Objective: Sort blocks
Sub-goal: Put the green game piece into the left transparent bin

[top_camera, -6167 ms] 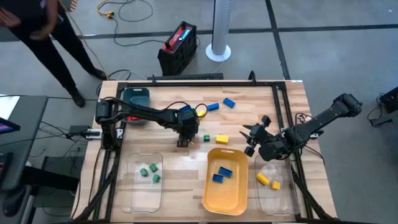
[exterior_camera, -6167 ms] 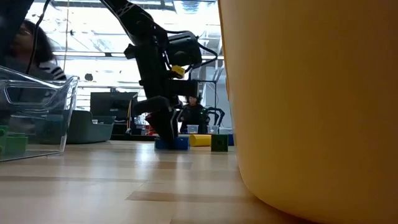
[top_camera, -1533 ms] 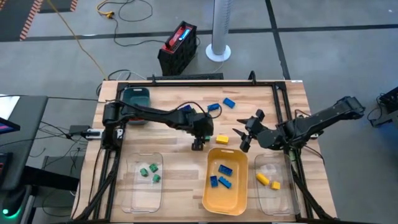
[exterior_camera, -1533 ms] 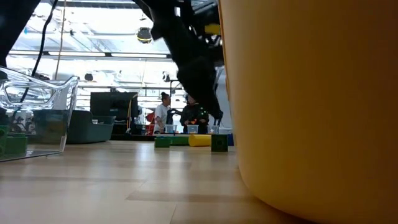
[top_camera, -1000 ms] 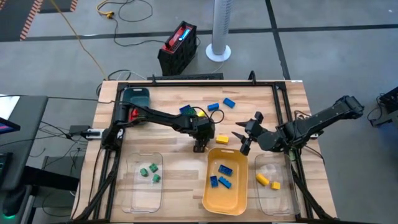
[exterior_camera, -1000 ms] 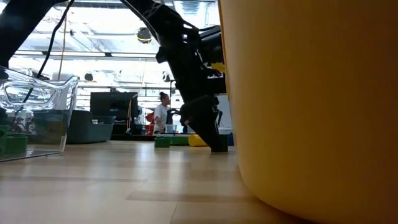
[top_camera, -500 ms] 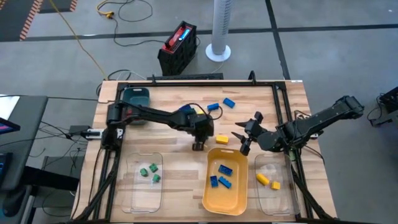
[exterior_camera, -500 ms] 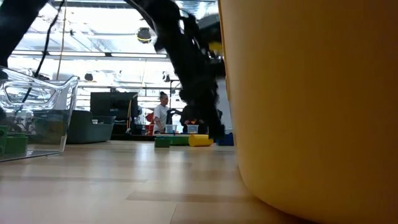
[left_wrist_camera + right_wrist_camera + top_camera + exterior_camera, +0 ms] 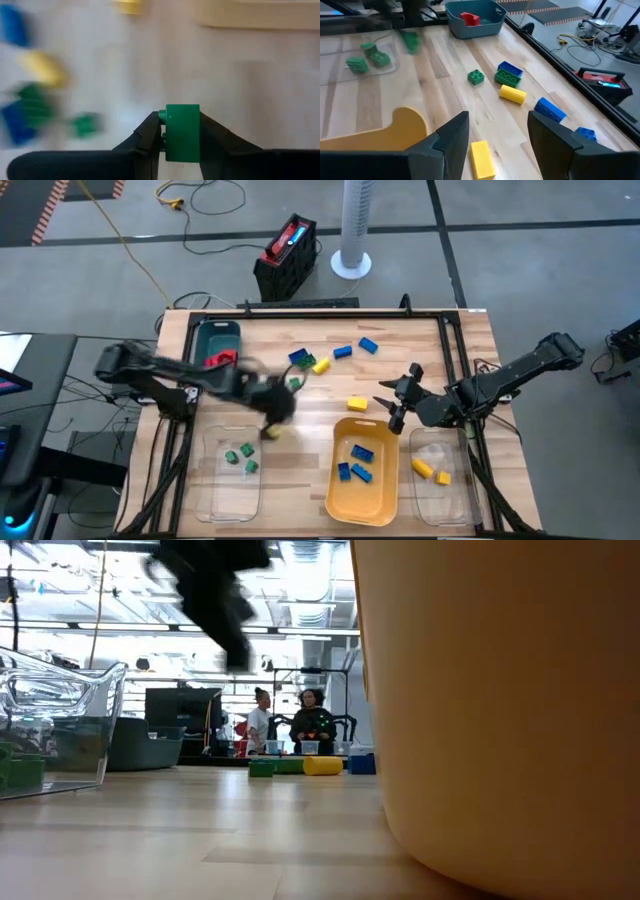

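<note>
left hand (image 9: 181, 145) grips green block (image 9: 182, 132) above table

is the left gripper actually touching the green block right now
Touching. In the left wrist view the green block sits clamped between the left gripper's two dark fingers, each pressed flat against a side of it with no gap.

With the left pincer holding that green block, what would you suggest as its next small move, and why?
Probably carry it on over the clear tray and release. The left pincer is shut on a green block, and that tray already holds the other green blocks.
</note>
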